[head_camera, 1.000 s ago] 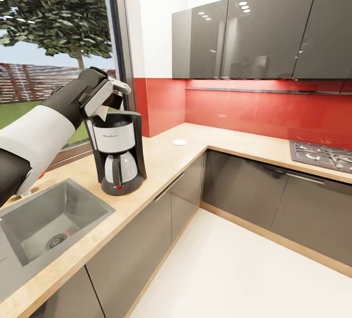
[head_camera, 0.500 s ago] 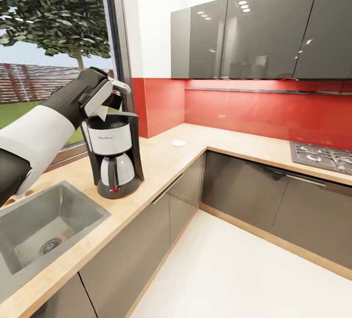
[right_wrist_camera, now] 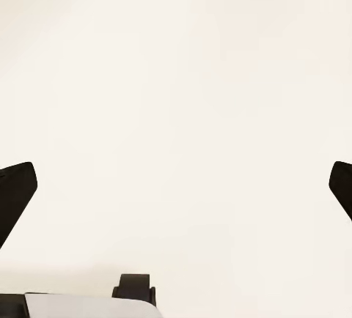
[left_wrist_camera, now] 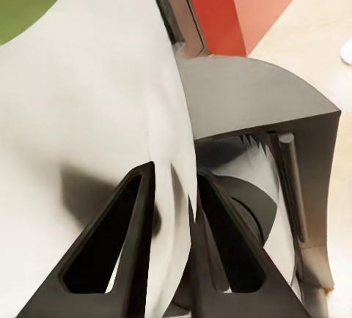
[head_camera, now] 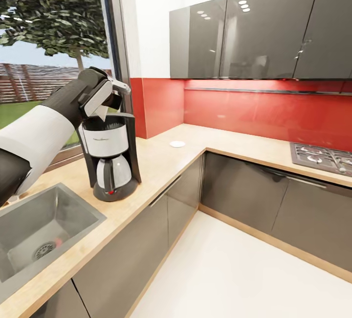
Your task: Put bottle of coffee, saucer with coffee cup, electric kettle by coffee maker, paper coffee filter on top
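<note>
While gripping the paper coffee filter point(left_wrist_camera: 88, 98), left tool point(left_wrist_camera: 170, 208) hangs over the coffee maker point(head_camera: 110, 157).

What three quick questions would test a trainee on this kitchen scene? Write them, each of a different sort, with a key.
1. True or false: the left gripper grips the thin white paper coffee filter just above the black-and-white drip coffee maker.
2. Which small round white object lies on the light beige wood-look countertop near the red corner? A) coffee cup B) saucer C) kettle
3. Fill in: the steel ____ is set into the countertop on the camera side of the coffee maker.

Key: 1 true; 2 B; 3 sink. The right gripper has its fingertips wide apart, facing a plain pale surface.
</note>
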Robot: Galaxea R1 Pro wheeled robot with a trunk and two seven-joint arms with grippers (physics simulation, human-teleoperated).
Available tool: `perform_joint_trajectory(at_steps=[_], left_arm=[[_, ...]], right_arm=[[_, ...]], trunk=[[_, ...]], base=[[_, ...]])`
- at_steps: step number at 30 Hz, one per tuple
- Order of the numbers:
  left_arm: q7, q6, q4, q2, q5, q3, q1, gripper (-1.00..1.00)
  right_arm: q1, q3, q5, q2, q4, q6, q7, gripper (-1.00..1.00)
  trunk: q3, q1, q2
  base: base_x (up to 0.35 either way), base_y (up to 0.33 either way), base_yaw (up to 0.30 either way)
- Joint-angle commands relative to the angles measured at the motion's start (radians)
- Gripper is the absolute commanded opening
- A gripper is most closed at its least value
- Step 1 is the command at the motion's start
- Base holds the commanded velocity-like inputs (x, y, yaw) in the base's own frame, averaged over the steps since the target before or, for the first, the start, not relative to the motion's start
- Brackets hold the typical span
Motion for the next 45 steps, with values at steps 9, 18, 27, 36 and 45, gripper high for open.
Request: perform_joint_trajectory(at_steps=[9,18,27,36,45], left_arm=[[0.010,0.003,-0.002,0.005,0.008,-0.009,-0.002,-1.00],[0.010,0.002,-0.002,0.006,0.008,-0.009,-0.002,-1.00],[0.010,0.003,-0.001,0.006,0.008,-0.009,-0.001,-1.00],[0.010,0.003,0.000,0.006,0.008,-0.009,-0.001,-1.00],[0.010,0.003,0.000,0.006,0.008,-0.009,-0.002,-1.00]], right_arm=[[-0.001,0.001,0.004,0.000,0.001,-0.003,0.000,1.00],[-0.001,0.001,0.004,0.000,0.001,-0.003,0.000,1.00],[-0.001,0.001,0.004,0.000,0.001,-0.003,0.000,1.00],[-0.001,0.001,0.004,0.000,0.001,-0.003,0.000,1.00],[-0.001,0.001,0.004,0.000,0.001,-0.003,0.000,1.00]], trunk=[[-0.001,0.000,-0.001],[-0.001,0.000,-0.001],[-0.011,0.012,-0.022],[-0.023,0.027,-0.050],[-0.036,0.042,-0.078]], base=[[0.016,-0.009,0.000],[0.000,0.000,0.000],[0.000,0.000,0.000],[0.000,0.000,0.000],[0.000,0.000,0.000]])
